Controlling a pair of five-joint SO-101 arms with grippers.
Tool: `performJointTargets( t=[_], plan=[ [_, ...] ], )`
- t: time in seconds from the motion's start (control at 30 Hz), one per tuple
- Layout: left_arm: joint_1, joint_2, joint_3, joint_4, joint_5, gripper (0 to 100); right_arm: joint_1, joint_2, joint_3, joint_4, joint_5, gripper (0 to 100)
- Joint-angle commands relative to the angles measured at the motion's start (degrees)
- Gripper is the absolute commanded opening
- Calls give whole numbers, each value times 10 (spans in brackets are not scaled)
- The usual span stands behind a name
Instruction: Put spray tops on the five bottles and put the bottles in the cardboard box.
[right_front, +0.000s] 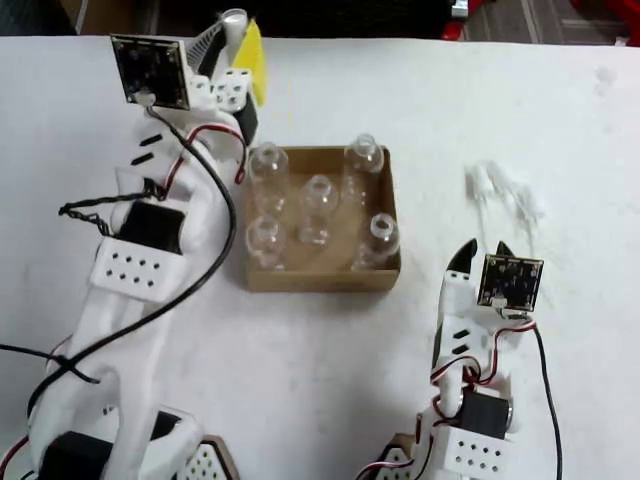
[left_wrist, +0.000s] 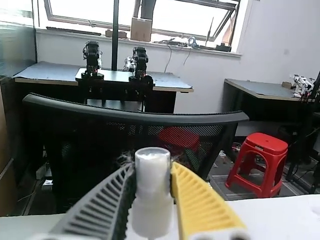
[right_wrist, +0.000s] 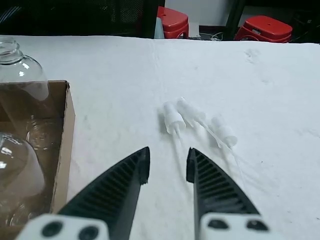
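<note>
The white-covered table (right_front: 560, 120) carried everything. The left arm (right_front: 150, 240) stretched up the table's left side from the near edge to the far edge, trailing black cable. The right arm (right_front: 470, 400) sat shorter at the near right, pointing away from its base.

Between the two arms, nearer the left one, stood the cardboard box (right_front: 320, 275), open at the top. All five clear bottles were upright inside it with their necks open: one in the far left corner (right_front: 267, 165), one in the far right corner (right_front: 364, 158), one in the middle (right_front: 318, 200), one in the near left corner (right_front: 264, 240) and one in the near right corner (right_front: 381, 238).

The left gripper (left_wrist: 152, 167) was raised at the far edge of the table, beyond the box's far left corner. Its grey and yellow fingers were pressed against a white spray top (left_wrist: 151, 195) standing upright between them. The lower part of that piece was hidden by the fingers, so its tube could not be made out.

The right gripper (right_wrist: 167, 165) hung low over the cloth to the right of the box, its black fingers parted with nothing between them. Just beyond its tips lay the loose spray tops (right_wrist: 195, 120), close together on the table and well apart from the box. There seemed to be three, though their thin tubes overlapped and the count is uncertain.
</note>
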Motion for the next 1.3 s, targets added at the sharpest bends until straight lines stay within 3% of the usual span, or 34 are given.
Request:
performJointTargets(
  t=[0.0, 1.27],
  plan=[
    [7, 0, -24, -16, 8, 23, -6, 1, 5, 3, -1, 105],
    [33, 64, -28, -79, 4, 23, -5, 1, 5, 3, -1, 105]
  ],
)
